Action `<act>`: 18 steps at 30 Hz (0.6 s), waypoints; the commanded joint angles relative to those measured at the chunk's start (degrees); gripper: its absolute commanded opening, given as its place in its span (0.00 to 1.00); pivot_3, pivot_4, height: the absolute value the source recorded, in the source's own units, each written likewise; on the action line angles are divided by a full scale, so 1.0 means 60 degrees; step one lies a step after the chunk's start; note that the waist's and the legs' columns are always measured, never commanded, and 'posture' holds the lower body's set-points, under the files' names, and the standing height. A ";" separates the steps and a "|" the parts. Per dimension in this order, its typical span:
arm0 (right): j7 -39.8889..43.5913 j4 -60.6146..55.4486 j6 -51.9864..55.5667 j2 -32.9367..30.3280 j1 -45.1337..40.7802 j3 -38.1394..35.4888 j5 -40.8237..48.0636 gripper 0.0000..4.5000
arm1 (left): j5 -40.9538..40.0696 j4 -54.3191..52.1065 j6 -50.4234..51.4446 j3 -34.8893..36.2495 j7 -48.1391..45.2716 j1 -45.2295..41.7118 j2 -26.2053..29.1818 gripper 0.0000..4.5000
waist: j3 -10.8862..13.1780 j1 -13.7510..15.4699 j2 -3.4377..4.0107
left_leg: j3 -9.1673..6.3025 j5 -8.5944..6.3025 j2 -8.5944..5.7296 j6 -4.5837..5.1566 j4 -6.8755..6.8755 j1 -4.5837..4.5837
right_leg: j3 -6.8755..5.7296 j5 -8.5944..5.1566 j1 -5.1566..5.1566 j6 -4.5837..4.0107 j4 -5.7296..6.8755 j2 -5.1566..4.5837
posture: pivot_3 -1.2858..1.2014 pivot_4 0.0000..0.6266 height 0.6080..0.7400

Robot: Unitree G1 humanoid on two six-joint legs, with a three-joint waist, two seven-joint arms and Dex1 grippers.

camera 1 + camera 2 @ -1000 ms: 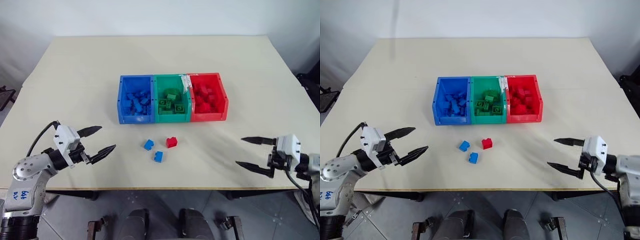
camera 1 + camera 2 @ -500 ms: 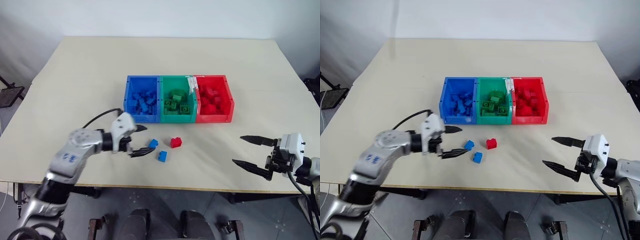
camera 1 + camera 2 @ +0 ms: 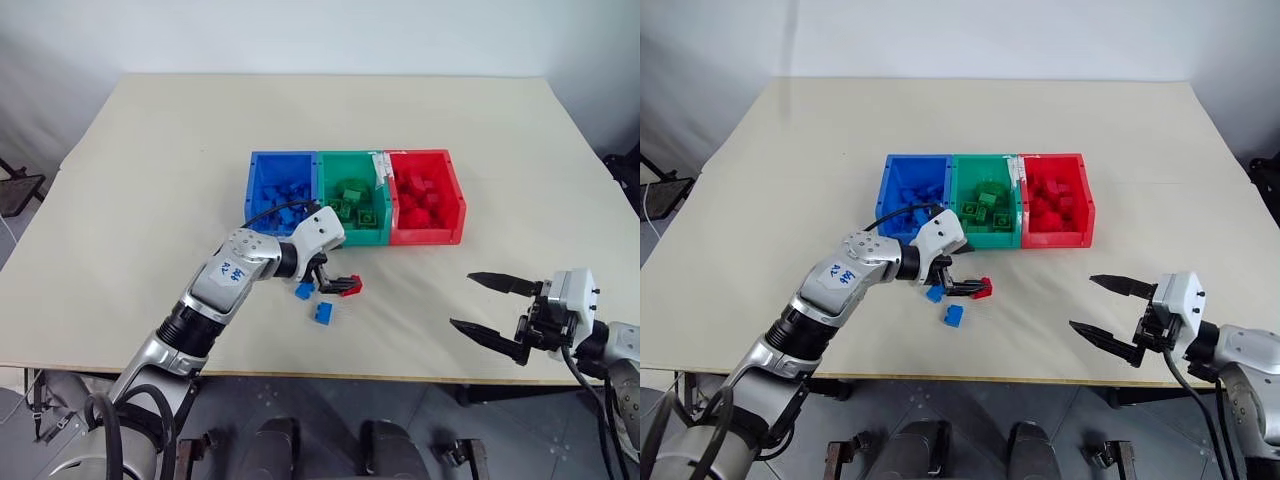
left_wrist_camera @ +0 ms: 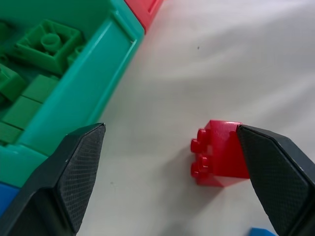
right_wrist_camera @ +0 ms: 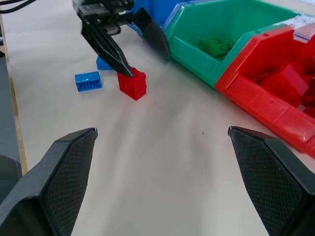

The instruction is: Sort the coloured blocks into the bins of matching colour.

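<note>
The cream table (image 3: 150, 150) carries the three bins in a row near its middle: blue bin (image 3: 254, 190), green bin (image 3: 352, 236) and red bin (image 3: 455, 205), each already holding bricks of its own colour. In front of them three studded bricks lie loose on the tabletop: a red brick (image 3: 350, 286) and two blue bricks (image 3: 304, 291) (image 3: 322, 313).

A second ago the left arm hung out at the table's left edge. It has since swung in across the table, and the left gripper (image 3: 336, 281) is now moving low at the red brick with its jaws spread wide, one fingertip (image 4: 275, 172) at the brick's side and the other well clear of it, toward the green bin. Nothing is gripped yet. The right gripper (image 3: 486, 306) waits near the right front edge, jaws likewise wide and empty, having barely shifted.

The reach is still under way; closing on the red brick should come after it, then the carry to the red bin.
</note>
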 commanded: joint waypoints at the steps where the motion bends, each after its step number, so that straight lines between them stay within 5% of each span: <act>1: -0.0066 -0.0174 -0.0322 0.0132 0.0152 -0.0282 0.0019 1.00 | 0.0163 -0.0436 0.0312 -0.0257 -0.0104 0.0070 0.0122 0.91 | 0.0000 0.0000 0.0000 | 0.0000 0.0000 0.0000 0.0000 0.0000 0.0001 | 0.0000 0.0000 0.0001 0.0000 0.0000 0.0000 | 0.52 0.24 1.00; 3: -0.0110 -0.0164 -0.0408 0.0186 0.0205 -0.0261 -0.0011 1.00 | 0.0017 -0.0691 0.0542 -0.0095 -0.0008 0.0095 0.0019 0.82 | 0.0000 0.0001 0.0000 | -0.0001 0.0000 0.0001 0.0000 0.0002 0.0002 | 0.0000 0.0000 0.0003 0.0000 -0.0004 0.0000 | 0.52 0.24 1.00; 18: -0.0348 -0.0064 -0.0441 0.0239 -0.0185 0.0080 -0.0157 1.00 | 0.0240 -0.0758 0.0707 -0.0524 0.0054 0.0297 -0.0028 0.82 | 0.0000 0.0009 0.0000 | -0.0003 0.0000 0.0004 0.0000 0.0006 0.0002 | 0.0003 0.0000 0.0002 0.0000 -0.0011 -0.0002 | 0.52 0.24 1.00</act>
